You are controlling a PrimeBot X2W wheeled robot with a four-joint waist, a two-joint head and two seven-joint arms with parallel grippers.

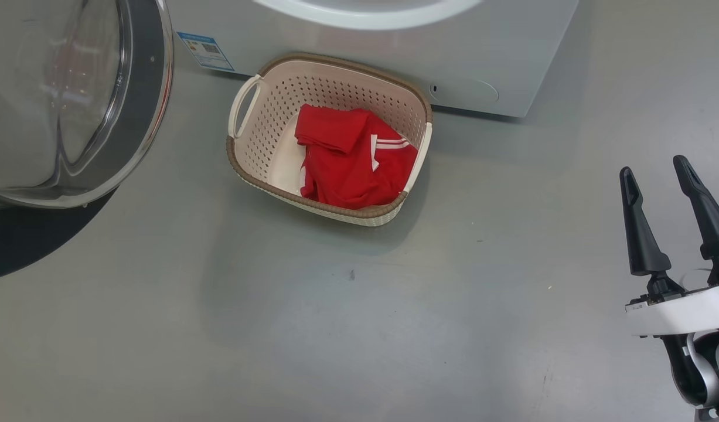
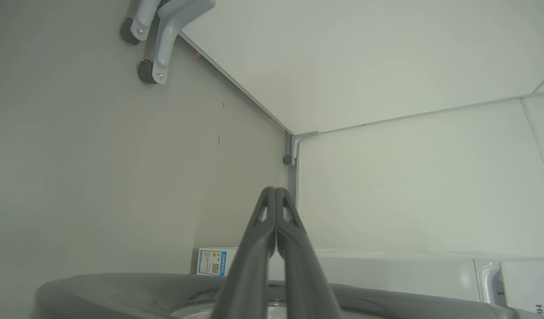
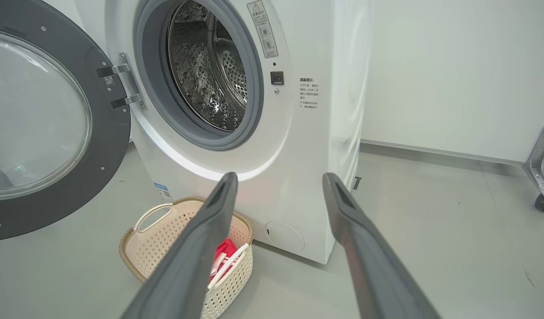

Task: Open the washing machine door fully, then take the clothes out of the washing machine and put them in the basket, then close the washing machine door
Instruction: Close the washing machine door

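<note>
Closing comes next, I judge. The round, black-rimmed glass washing machine door (image 2: pixel 121 292) lies just under my left gripper (image 2: pixel 275 191), fingers pressed together. My right gripper (image 1: pixel 653 167), fingers spread, hangs well apart from it.

We read only the letters "Hi" (image 2: pixel 540 309) on the washer (image 3: pixel 316 146). Its blue sticker (image 3: pixel 164 191), at seven o'clock, has a square code.
</note>
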